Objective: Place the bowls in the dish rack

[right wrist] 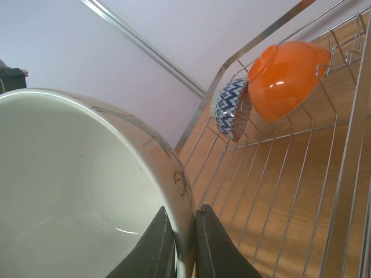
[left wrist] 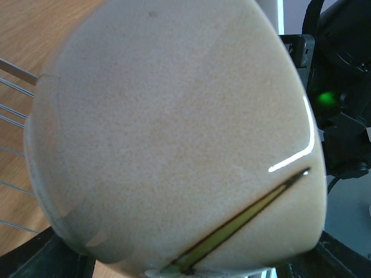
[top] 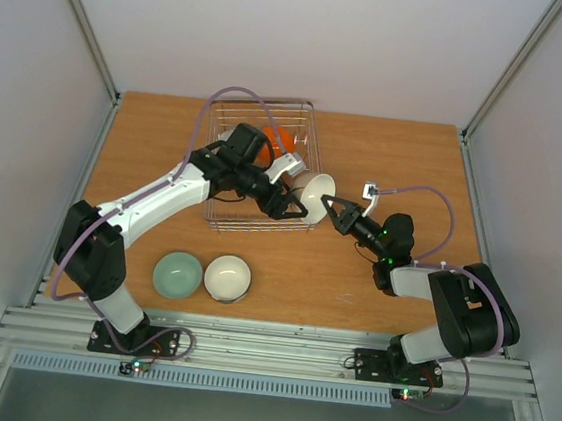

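Dish rack (top: 249, 227): 2 of 5 in. Orange bowl (top: 277, 137) + blue-patterned bowl (right wrist: 231, 109) stand on edge side by side at the far end. 3 left. Beige bowl (top: 314, 187) is in the air at the rack's near-right corner. Pale green bowl (top: 177, 274) and white bowl (top: 227, 277) sit on the table near L arm base, well apart from the rack. R gripper (right wrist: 182, 211) pinches the beige bowl's rim, one finger inside, one outside. L gripper (top: 294, 204) is at the bowl's underside. Can't tell if its jaws grip, since the bowl fills its cam.
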`<state>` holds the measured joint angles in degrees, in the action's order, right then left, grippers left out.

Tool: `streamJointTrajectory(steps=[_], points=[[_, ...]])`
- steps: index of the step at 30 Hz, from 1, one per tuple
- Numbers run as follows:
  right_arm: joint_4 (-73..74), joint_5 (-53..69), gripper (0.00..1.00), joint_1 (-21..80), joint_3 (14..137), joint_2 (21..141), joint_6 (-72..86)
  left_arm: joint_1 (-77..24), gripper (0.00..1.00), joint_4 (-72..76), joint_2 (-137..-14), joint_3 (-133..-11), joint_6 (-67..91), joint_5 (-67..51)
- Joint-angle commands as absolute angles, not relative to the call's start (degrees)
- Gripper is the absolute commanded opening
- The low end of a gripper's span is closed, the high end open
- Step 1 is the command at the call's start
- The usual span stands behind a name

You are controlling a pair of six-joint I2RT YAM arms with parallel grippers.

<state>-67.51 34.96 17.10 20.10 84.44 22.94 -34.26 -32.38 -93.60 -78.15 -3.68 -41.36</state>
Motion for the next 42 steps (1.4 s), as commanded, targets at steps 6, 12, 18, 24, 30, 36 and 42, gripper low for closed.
streamJointTrajectory(steps=[6,12,18,24,30,36,42], points=[[-77.94,39.02,0.06,17.4,21.88,82.92,25.16,-34.07,0.0,-30.65,-94.85,-77.29,-4.59,-40.53],[-75.69,37.31,0.56,17.23,22.08,82.98,25.42,-34.14,0.0,-27.97,-92.8,-75.72,-4.13,-29.98],[-65.51,34.76,0.65,17.23,23.65,81.0,21.64,-34.64,0.01,-26.96,-92.42,-75.43,-4.73,-23.76],[-46.79,30.77,0.66,17.23,27.72,75.02,14.37,-35.5,0.0,-25.54,-92.86,-76.15,-5.56,-18.11],[-27.91,25.09,0.67,17.29,31.13,67.47,7.88,-36.38,0.01,-24.05,-93.88,-77.67,-7.99,-10.0],[-14.37,19.25,0.69,17.25,33.39,60.11,4.61,-37.97,0.0,-22.45,-95.67,-77.9,-12.42,-2.11],[-9.93,18.71,0.69,17.31,32.95,55.42,4.5,-39.96,0.0,-17.12,-96.28,-75.49,-18.96,5.68]])
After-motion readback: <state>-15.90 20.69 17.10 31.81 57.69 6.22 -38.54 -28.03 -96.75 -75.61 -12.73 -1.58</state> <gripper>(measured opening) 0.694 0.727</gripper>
